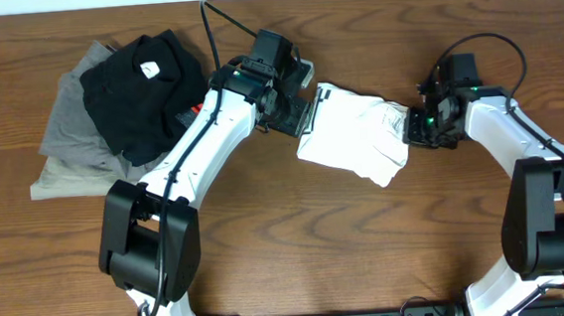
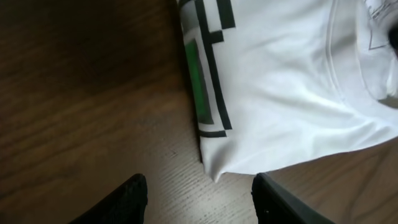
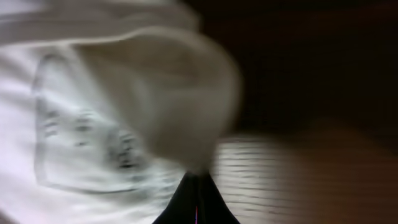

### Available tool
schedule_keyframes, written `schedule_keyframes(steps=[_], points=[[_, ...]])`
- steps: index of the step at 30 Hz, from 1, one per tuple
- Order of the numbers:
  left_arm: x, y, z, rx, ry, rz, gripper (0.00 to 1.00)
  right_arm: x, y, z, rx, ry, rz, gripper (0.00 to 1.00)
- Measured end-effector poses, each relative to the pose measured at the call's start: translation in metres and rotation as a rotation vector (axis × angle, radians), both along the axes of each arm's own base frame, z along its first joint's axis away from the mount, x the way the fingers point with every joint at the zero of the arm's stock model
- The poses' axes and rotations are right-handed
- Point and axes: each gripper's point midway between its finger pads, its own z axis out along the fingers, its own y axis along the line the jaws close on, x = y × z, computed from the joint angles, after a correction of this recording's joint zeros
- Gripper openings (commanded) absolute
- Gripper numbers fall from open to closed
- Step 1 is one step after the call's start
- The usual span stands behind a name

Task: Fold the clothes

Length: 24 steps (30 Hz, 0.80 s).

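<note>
White short-sleeved T-shirt: gathered into a rumpled, roughly rectangular packet, mid-bench between the two arms, flat on the brown wooden bench.

Far left: pile of grey folded garments with a black folded garment on top, well apart from the shirt.

Next rightward: left fingers parted with nothing between them, poised over bare wood just beside the shirt's left edge, near the green square graphic with its black outline wrapped over the fold.

Further right: grey lettering face up near the shirt's right end.

At that right edge: right fingers pressed together, seemingly pinching a fold of white cloth rising from their tips. Blurred in the wrist view, so hard to be sure of the hold.

Step in hand, by the look of it: a late fold.

Next move likely calls for opening the right fingers and backing them away, leaving the shirt's right end where it is. Left side free to pin the near corner or smooth afterward.

Risk: loose layers slipping open if pulled too fast.
</note>
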Motion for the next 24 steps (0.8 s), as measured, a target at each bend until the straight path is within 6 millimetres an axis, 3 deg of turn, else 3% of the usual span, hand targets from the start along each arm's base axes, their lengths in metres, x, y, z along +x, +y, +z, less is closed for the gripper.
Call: schedule_keyframes(steps=[5,11,15,19,24], points=[[0.007,-0.003,0.003,-0.015,-0.03,0.0,0.57,0.013,0.003,0.012,0.058,-0.085,0.057,0.19],[0.016,-0.018,0.001,-0.077,-0.057,-0.029,0.57,0.024,0.021,0.056,0.152,-0.235,0.152,0.25],[0.02,-0.029,-0.026,-0.104,-0.016,-0.058,0.57,0.025,0.027,0.083,0.174,-0.309,0.177,0.25],[0.011,-0.04,-0.059,-0.148,0.08,-0.087,0.56,0.027,0.034,0.092,0.213,-0.345,0.211,0.25],[0.0,-0.043,-0.075,-0.163,0.155,-0.1,0.3,0.028,0.048,0.1,0.259,-0.383,0.27,0.3]])
